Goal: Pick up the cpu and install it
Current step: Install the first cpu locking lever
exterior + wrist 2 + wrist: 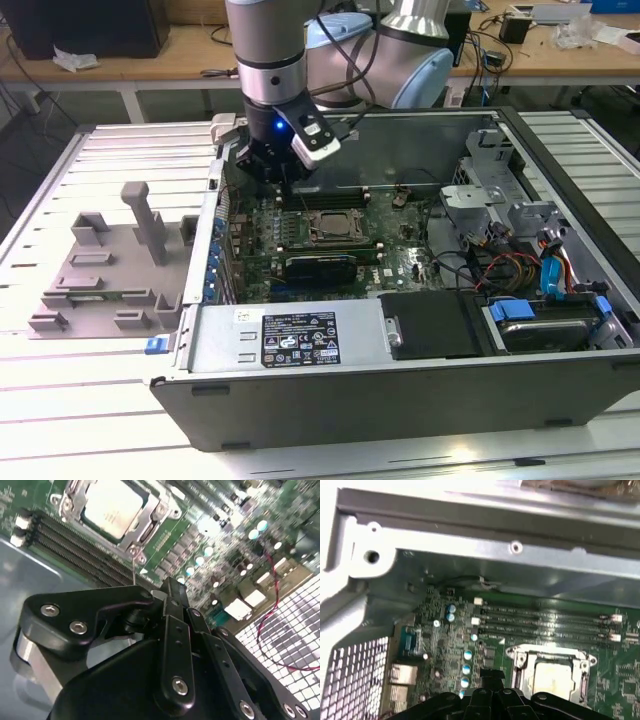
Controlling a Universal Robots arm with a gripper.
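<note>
The cpu (107, 507) is a flat square with a silvery-white top, lying inside the metal-framed socket (145, 530) on the green motherboard (400, 250). It also shows in the first wrist view as the pale cpu (552, 677) within its frame. In the exterior view the socket (335, 225) sits mid-board. My gripper (287, 188) hangs over the board just toward the exterior view's left of the socket, above it and apart from it. In both wrist views the black gripper (172, 587) (490, 674) has its fingers drawn together with nothing between them.
The open computer case (300, 400) walls in the board. Memory slots (85, 555) run beside the socket. A drive cage and cables (520, 250) fill the exterior view's right. A grey plastic tray (100, 270) with moulded blocks lies outside the case at the left.
</note>
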